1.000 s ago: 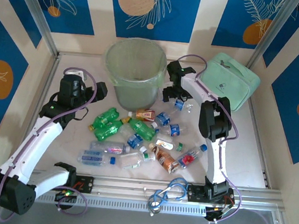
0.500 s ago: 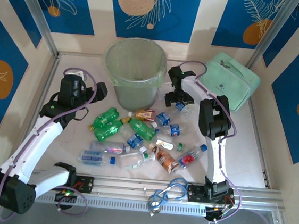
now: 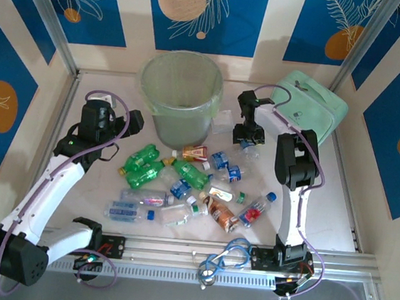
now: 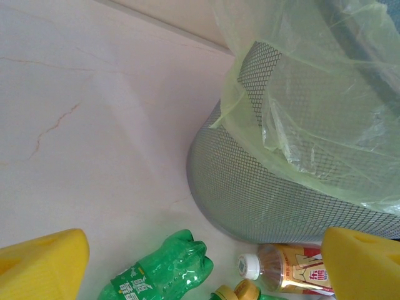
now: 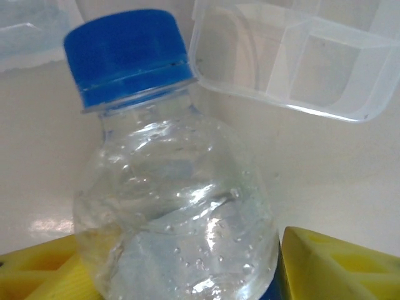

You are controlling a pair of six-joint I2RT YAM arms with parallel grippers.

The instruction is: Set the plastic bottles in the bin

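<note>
Right gripper [image 3: 248, 136] is down at the table with a small clear crushed plastic bottle with a blue cap [image 5: 178, 206] lying between its jaws, cap pointing away from the wrist. The jaws are still well open but closing and the yellow pads [image 5: 337, 262] sit at both flanks of the body, so this reads as a grip being taken low on the bottle, probably to leave cap and neck free. I can't tell if it is off the table yet. Just past the jaws, beyond the cap, is a clear rigid plastic tray [image 5: 294, 62], close enough to get nudged on the way up. The tall round pale-green bin with a mesh wall and thin plastic liner [image 3: 182, 119] is off to the side of these jaws, near but not touching, so the carry should be short; its rim stands above the gripper, so a lift is needed first. The mint-green zippered soft case [image 3: 308, 108] is on the jaws' other side, not a target. Left gripper [image 3: 125, 124] has its jaws wide and holds nothing. A crushed green plastic bottle [image 4: 162, 269] and a brown white-capped bottle with a red label [image 4: 290, 272] lie on the table well below its 2 fingers, with the bin wall just ahead. It looks parked, lined up for the next pick. The remaining loose bottles [image 3: 196, 185] lie on the table between the 2 grippers.
</note>
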